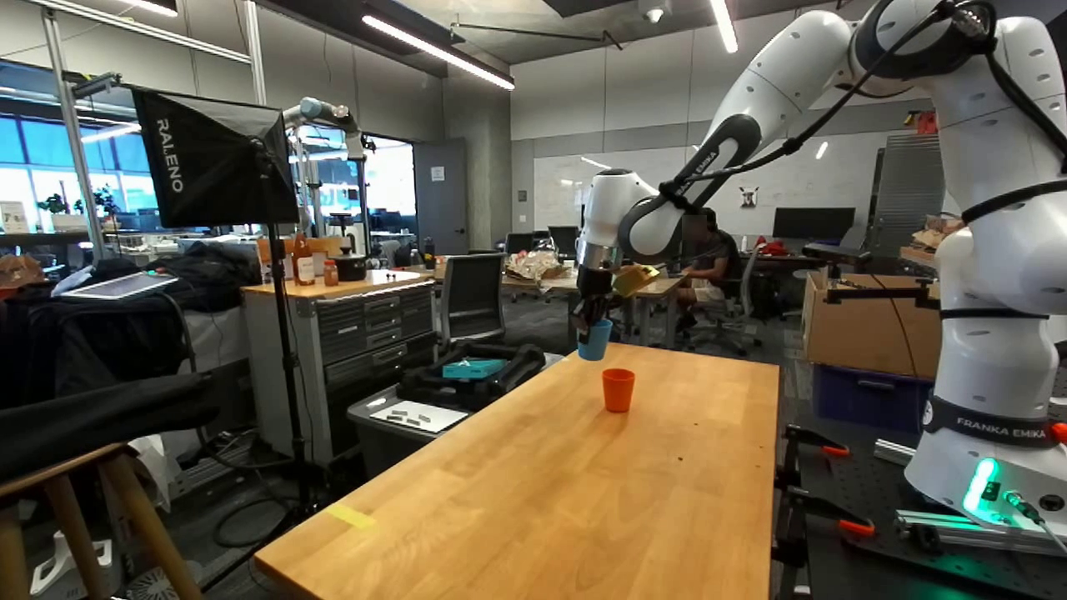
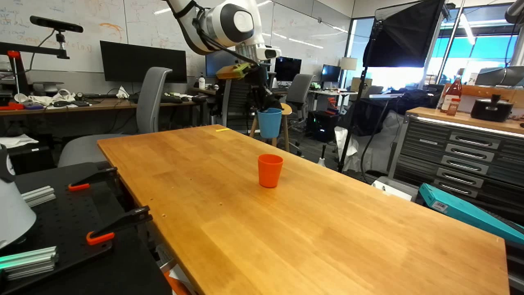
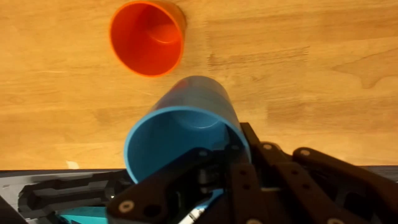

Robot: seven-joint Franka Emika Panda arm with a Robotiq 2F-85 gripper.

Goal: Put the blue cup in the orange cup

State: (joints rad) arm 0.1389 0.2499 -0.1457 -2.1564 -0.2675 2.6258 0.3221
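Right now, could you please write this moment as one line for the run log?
gripper: shut on blue cup; blue cup: off table, mouth up; orange cup: upright on table; nesting: not yet done

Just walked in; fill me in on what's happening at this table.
A Franka robot arm holds the blue cup in the air, its gripper pinching the cup's wall. The orange cup stands upright on the wooden table, apart from the blue one, so the one has not yet gone into the other.

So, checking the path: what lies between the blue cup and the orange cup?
In the wrist view, only wooden tabletop shows between the blue cup and the orange cup.
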